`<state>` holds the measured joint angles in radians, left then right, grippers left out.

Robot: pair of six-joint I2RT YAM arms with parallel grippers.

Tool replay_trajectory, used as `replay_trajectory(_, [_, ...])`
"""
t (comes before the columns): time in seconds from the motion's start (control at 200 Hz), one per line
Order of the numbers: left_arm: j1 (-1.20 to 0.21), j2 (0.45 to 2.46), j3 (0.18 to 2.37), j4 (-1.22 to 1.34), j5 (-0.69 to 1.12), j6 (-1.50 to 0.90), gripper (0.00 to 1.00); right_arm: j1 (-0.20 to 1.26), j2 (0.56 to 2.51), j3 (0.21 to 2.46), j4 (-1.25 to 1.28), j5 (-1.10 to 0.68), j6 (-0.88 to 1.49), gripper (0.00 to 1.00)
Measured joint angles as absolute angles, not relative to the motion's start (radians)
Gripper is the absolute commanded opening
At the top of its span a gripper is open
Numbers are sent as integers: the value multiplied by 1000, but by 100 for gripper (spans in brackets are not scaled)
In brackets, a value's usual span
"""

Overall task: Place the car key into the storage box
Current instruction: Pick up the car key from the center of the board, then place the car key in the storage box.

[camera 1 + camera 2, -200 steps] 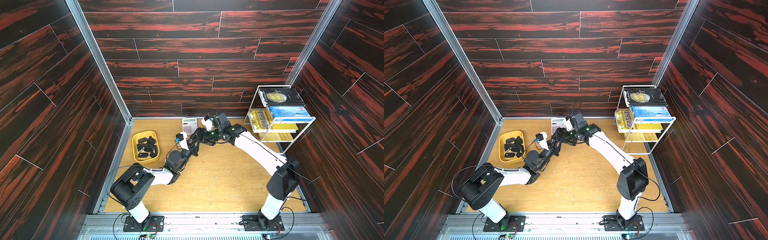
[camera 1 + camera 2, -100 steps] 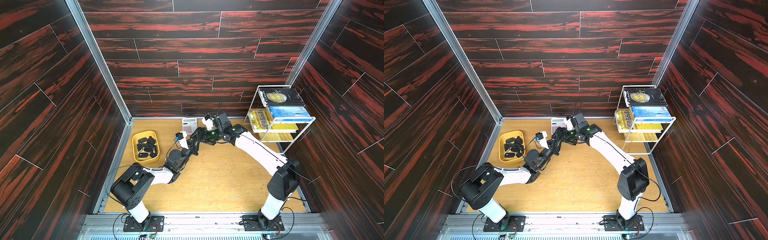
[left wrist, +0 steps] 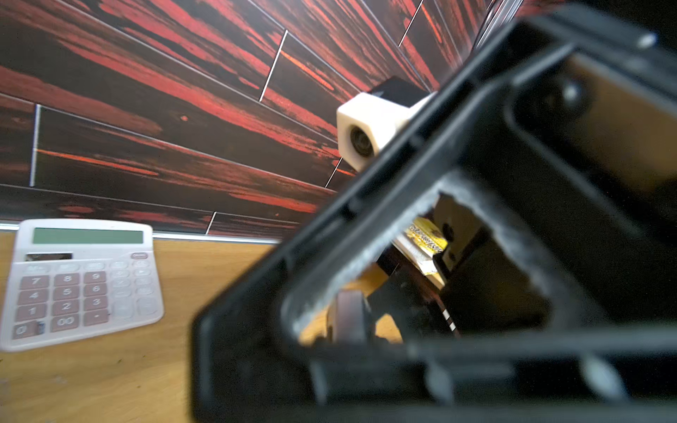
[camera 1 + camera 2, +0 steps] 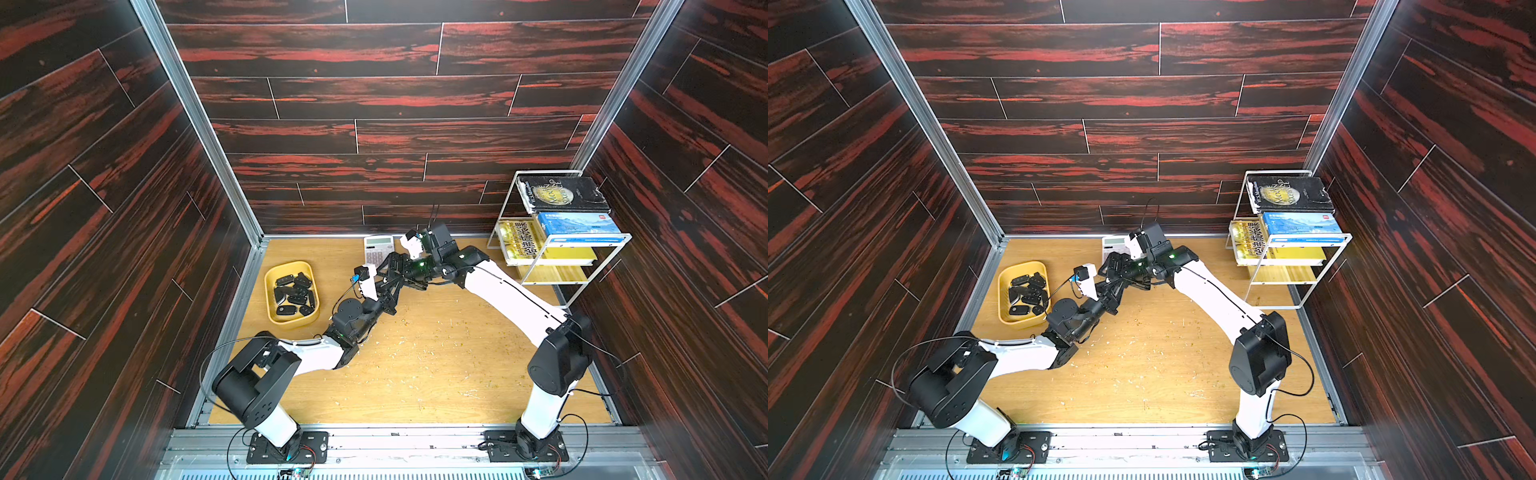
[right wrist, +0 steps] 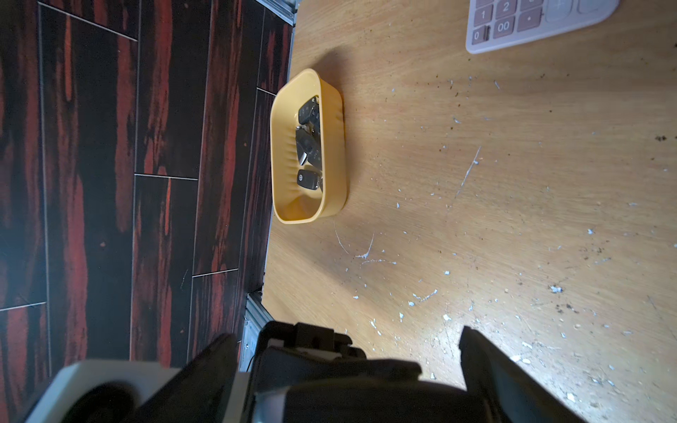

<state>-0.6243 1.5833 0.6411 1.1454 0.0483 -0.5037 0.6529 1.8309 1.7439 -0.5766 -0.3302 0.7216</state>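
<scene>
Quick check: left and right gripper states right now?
Left gripper: shut; whether it holds anything cannot be told.
Right gripper: open.

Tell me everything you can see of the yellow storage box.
The storage box is a shallow yellow tray, seemingly plastic, rounded-rectangle with a raised rim. It sits flat on the wooden table near its side edge, apart from the calculator. Black car keys lie heaped inside; nothing else touches it.
</scene>
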Motion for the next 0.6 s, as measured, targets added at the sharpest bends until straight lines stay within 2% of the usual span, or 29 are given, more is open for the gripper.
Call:
replay_trajectory(0.21, [-535, 1473, 641, 877, 97, -498, 0, 648, 1827, 1736, -533, -328, 722, 99])
replay_trajectory(0.356, [-483, 1325, 688, 508, 90, -445, 0, 622, 1814, 1694, -477, -340, 723, 98])
replay_trajectory(0.601, [-417, 1150, 917, -82, -34, -355, 0, 582, 1783, 1608, -413, -358, 709, 99])
